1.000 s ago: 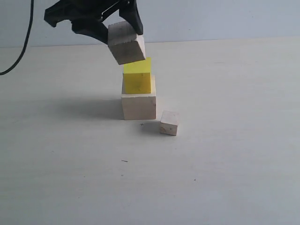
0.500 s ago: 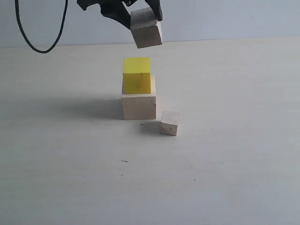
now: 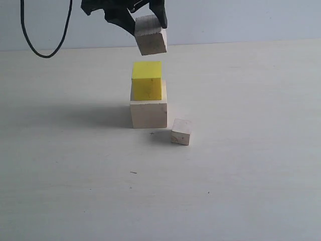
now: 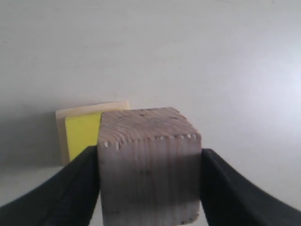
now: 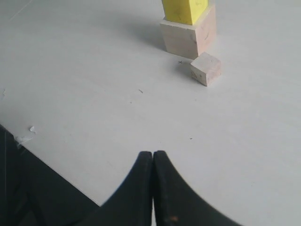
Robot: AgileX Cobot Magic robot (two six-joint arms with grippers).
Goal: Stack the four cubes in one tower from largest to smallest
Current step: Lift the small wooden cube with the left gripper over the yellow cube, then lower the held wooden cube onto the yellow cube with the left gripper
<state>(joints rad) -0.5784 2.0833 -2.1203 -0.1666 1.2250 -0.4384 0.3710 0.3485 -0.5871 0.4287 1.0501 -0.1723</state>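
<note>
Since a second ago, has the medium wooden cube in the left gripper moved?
Yes. The medium wooden cube has shifted sideways: it was already clear above the yellow cube, and still hangs clear above it with a gap between them.

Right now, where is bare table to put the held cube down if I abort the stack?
In the exterior view, bare table runs wide right of the small cube, left of the large cube, and along the front. Crowded only where the small cube sits close by the large cube's front right corner.
</note>
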